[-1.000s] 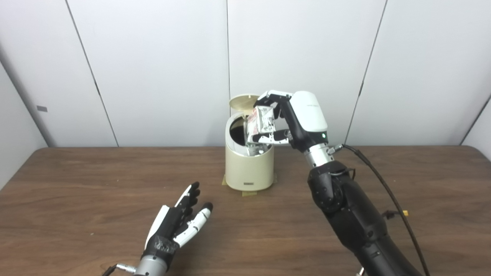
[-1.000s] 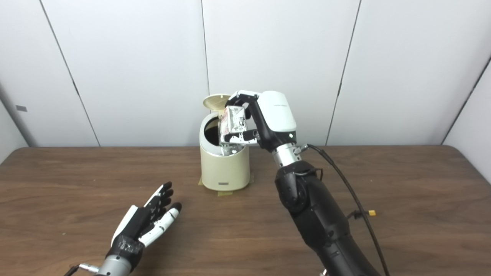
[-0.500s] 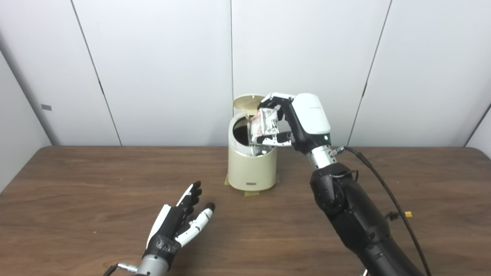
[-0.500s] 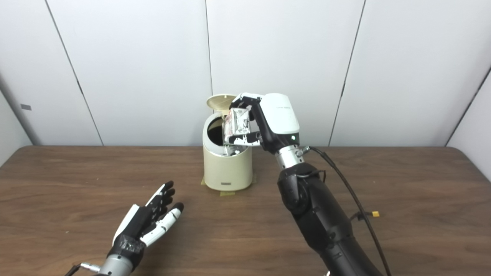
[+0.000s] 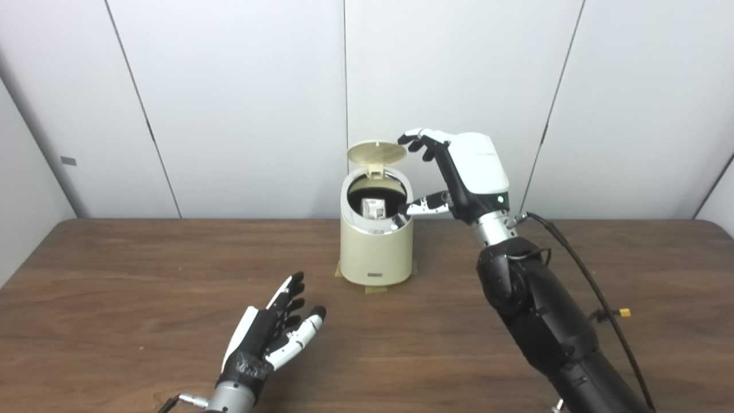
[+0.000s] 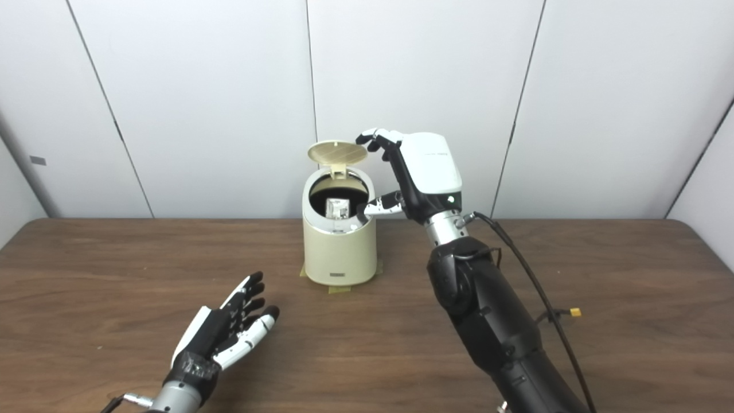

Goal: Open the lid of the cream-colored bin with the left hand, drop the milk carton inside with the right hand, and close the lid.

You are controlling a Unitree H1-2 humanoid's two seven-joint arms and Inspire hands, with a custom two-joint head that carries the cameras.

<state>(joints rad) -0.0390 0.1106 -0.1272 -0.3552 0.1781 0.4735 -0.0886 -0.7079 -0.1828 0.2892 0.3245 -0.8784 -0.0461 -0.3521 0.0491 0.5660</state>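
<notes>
- Right hand [image 5: 459, 172] sits at frame centre, empty, fingers partly open, thumb tip at the rim of the cream-coloured cylindrical bin [image 5: 375, 252]
- Its upper fingers reach beside the round hinged lid [image 5: 377, 154], which stands raised
- Small white milk carton [image 5: 374, 207] sits inside the bin's dark opening
- Left hand [image 5: 269, 338], lower left, lies palm sideways over the brown wooden table [image 5: 114, 287], fingers apart, holding nothing

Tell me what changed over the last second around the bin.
The right hand let go of the milk carton, which dropped into the cream-colored bin. That hand then opened and drew back a little to the right, off the opening. The lid stayed up, the bin stayed in place, and the left hand stayed open low over the table.
</notes>
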